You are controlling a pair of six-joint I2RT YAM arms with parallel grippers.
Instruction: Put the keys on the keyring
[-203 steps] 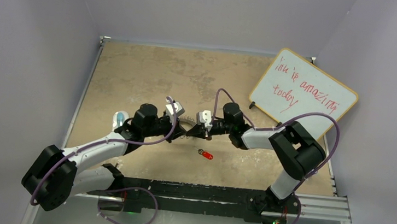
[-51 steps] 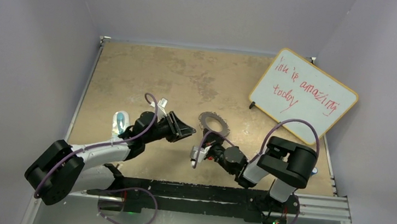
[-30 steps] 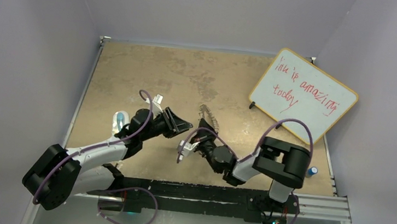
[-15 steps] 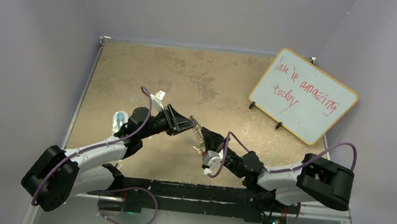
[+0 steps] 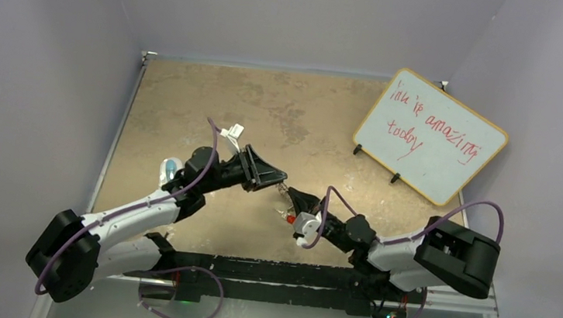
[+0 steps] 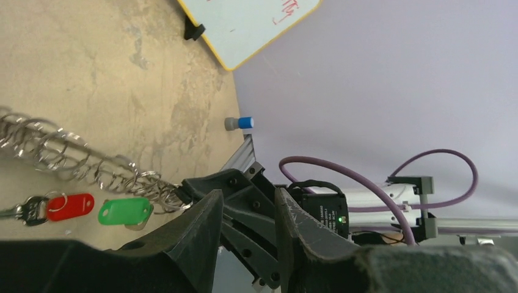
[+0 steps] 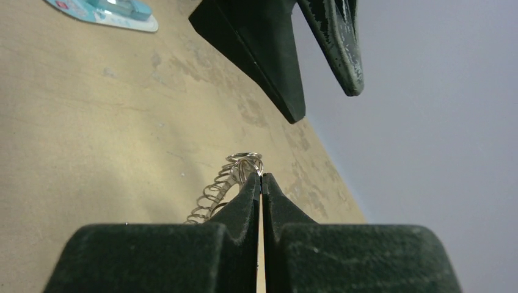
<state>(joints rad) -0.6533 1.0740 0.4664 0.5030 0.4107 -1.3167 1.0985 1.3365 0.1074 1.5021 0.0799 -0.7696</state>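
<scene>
Two keys are being shown just beside the keyring (image 6: 73,160) in the left wrist view. The red-headed key (image 6: 70,206) and the green-headed key (image 6: 125,210) are lying side by side, right under the fringe of small loops and close to the spot where the ring is being gripped. Whether either key is being carried on a loop cannot be told. The keyring is being pinched at its rim by the right gripper (image 7: 261,178), whose fingers are being pressed fully together on a loop. The ring is being presented edge-on over the nearer middle part of the table (image 5: 213,106). The left gripper (image 5: 276,184) is being held just beside the ring, on its left, with its fingers (image 7: 269,55) set moderately apart and nothing being held between them. Its tips are being pointed towards the tips of the right gripper. A clear bluish plastic object (image 5: 170,170) is lying beside the left arm, and a whiteboard (image 5: 430,136) is being propped up at the right rear of the table.
</scene>
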